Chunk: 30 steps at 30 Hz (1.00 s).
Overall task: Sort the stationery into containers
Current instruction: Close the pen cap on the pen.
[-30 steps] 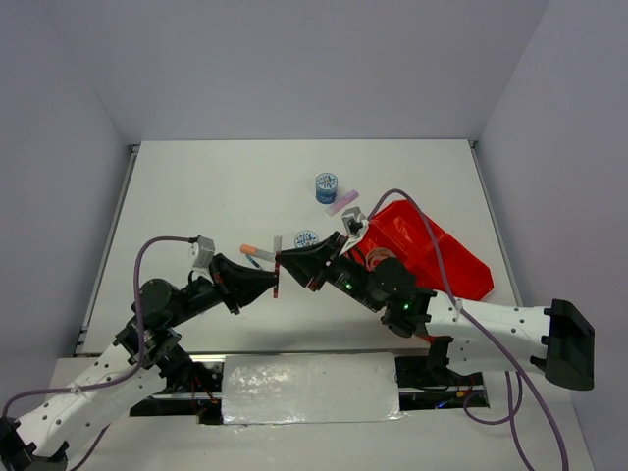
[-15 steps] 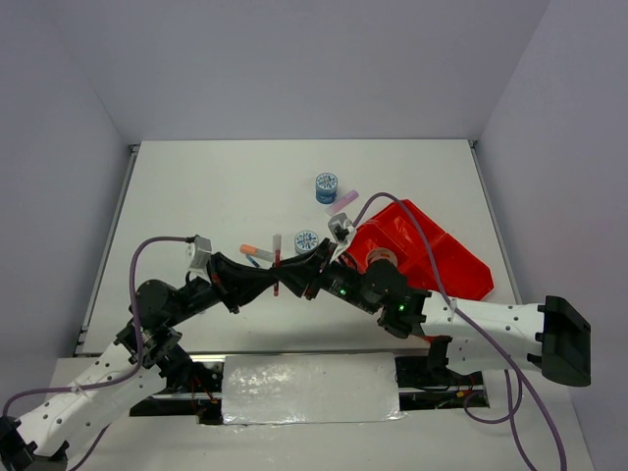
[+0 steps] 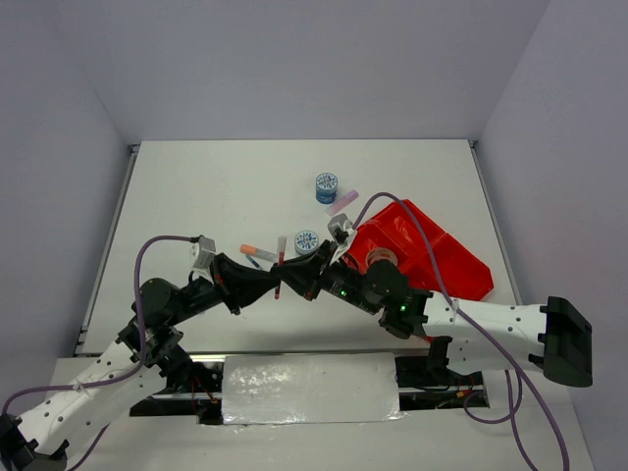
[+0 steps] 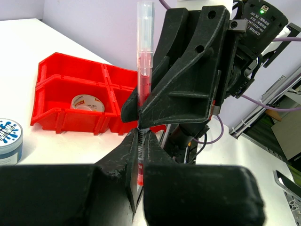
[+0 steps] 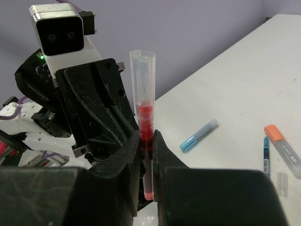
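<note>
While both arms meet over the middle of the bench (image 3: 216,196), the left end effector (image 4: 139,141) is clamped fully closed on the lower part of a red pen (image 4: 144,61). The pen points straight up in both wrist views, its clear cap on top. The right end effector (image 5: 146,141) faces it from the opposite side. Its two fingers are drawn in to a narrow gap and press against the same pen close beside the left one's grip, so the pen is pinched by both at once.

Just to the right of the pair sits the red tray (image 3: 442,257), with a tape ring (image 4: 87,102) lying in one of its larger compartments. A blue-white roll (image 3: 306,239) stands on the bench just behind the two end effectors. A second roll (image 3: 326,186) stands farther back, beside a pink stick (image 3: 342,202). An orange-tipped marker (image 5: 282,149), a thin blue pen (image 5: 266,155) and a light blue pen (image 5: 200,134) lie flat on the bench near the left arm.
</note>
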Available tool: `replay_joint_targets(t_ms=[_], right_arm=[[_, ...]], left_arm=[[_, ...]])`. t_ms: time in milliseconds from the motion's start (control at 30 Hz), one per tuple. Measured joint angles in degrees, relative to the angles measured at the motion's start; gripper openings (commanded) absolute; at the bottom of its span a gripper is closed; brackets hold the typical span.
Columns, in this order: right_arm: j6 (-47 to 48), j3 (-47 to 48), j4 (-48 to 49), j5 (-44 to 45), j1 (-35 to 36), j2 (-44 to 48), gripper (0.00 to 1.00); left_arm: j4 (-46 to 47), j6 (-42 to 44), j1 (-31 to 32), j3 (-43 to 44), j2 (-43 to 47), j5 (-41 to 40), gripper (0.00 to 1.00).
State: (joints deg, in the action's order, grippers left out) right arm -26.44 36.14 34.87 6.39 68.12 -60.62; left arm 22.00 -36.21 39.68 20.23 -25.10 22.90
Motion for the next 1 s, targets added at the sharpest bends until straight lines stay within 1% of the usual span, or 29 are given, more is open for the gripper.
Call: replay_joint_targets(t_ms=[67, 100, 167, 200, 267, 300, 333, 367, 433, 467, 633, 667, 767, 867, 1000], right_arm=[[0.4, 0.0, -0.2, 0.0, 0.0, 0.0, 0.08], [0.5, 0.0, -0.2, 0.0, 0.0, 0.0, 0.02], [0.6, 0.0, -0.3, 0.0, 0.0, 0.0, 0.00], [0.7, 0.1, -0.4, 0.0, 0.0, 0.0, 0.00], [0.8, 0.2, -0.7, -0.2, 0.0, 0.0, 0.00], [0.8, 0.3, -0.8, -0.3, 0.0, 0.0, 0.00], [0.8, 0.4, -0.9, -0.4, 0.0, 0.0, 0.00], [0.8, 0.5, -1.2, -0.5, 0.0, 0.0, 0.00], [0.9, 0.8, -1.6, -0.6, 0.0, 0.0, 0.00], [1.0, 1.1, -1.8, -0.6, 0.0, 0.0, 0.00], [1.0, 1.4, -2.2, -0.6, 0.0, 0.0, 0.00], [1.0, 1.4, -2.3, -0.7, 0.0, 0.1, 0.00], [1.6, 1.4, -2.9, -0.7, 0.0, 0.1, 0.00], [2.8, 1.4, -4.7, -0.9, 0.0, 0.2, 0.00], [4.3, 1.4, -8.1, -2.1, 0.0, 0.5, 0.00]], left_arm=[[0.0, 0.0, 0.0, 0.0, -0.1, 0.0, 0.00], [0.0, 0.0, 0.0, 0.0, -0.2, 0.0, 0.00], [0.0, 0.0, 0.0, 0.0, -0.3, 0.0, 0.04], [0.0, 0.0, 0.0, 0.0, -0.3, 0.0, 0.13], [0.1, 0.1, 0.0, 0.0, -0.3, 0.0, 0.26], [0.1, 0.1, 0.0, 0.0, -0.3, 0.1, 0.36], [0.2, 0.2, 0.0, 0.0, -0.3, 0.2, 0.42], [0.3, 0.1, 0.0, 0.0, -0.4, 0.7, 0.55], [0.3, 0.3, 0.0, 0.0, -0.4, 1.4, 0.63], [0.2, 0.3, 0.0, 0.0, -0.4, 1.6, 0.70], [-0.5, 0.5, 0.0, 0.0, 0.0, 1.9, 0.80], [-0.7, 0.6, 0.0, 0.0, 0.2, 1.9, 0.83], [-1.8, 1.4, 0.0, 0.1, 0.8, 1.5, 0.87], [-5.5, 1.7, 0.0, 1.8, 1.7, -0.8, 0.88], [-11.0, 2.0, 0.0, 8.5, 2.2, -6.8, 0.86]])
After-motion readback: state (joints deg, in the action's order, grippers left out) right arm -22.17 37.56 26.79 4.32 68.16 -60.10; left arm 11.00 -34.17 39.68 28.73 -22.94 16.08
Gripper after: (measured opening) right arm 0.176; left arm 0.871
